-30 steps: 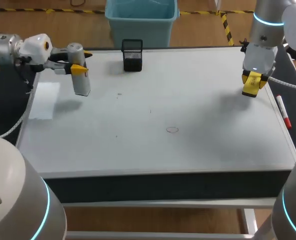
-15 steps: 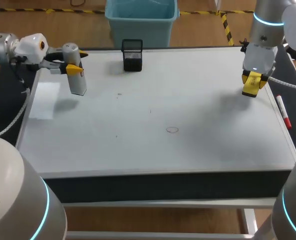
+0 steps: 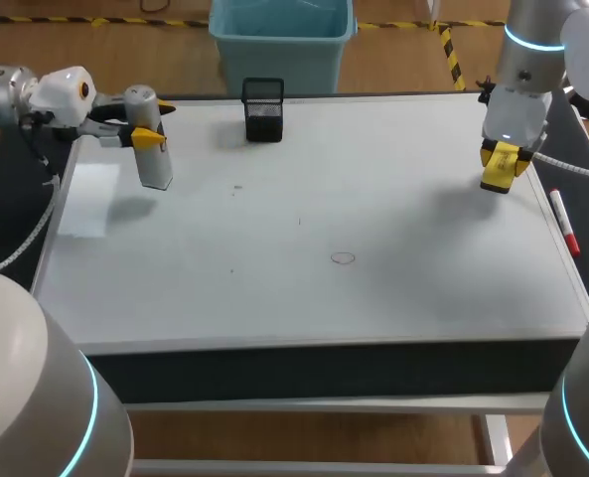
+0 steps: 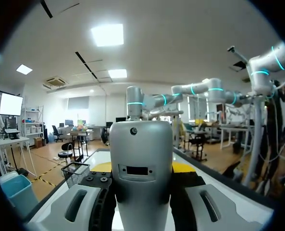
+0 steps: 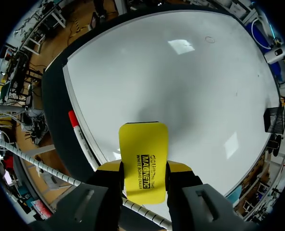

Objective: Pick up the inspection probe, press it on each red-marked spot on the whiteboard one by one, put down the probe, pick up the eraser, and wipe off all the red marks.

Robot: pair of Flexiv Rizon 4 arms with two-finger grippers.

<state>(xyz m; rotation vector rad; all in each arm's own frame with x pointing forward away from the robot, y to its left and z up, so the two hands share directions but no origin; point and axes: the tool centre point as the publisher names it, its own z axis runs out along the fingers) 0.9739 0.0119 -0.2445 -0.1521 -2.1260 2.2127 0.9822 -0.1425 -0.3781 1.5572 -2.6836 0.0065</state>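
From head view: board (image 3: pixel 373 199) covers table; small red ring (image 3: pixel 344 258) near middle, faint specks elsewhere. Mesh basket (image 3: pixel 263 109) at far edge, marker (image 3: pixel 564 224) along right rim. My left gripper (image 3: pixel 147 136) over far left corner, fingers clamped on probe (image 3: pixel 155 164), upright above board. My right gripper (image 3: pixel 503 157) over far right, pinching eraser (image 3: pixel 495 179).

Left wrist view: probe (image 4: pixel 141 183) fills gap between fingers (image 4: pixel 106 192) and blocks most of board; basket (image 4: pixel 75 174) off to one side.

Right wrist view: eraser (image 5: pixel 143 154) gripped on both sides, board (image 5: pixel 180 96) beneath. Red ring (image 5: pixel 210 39) well ahead, marker (image 5: pixel 82 139) beside gripper.
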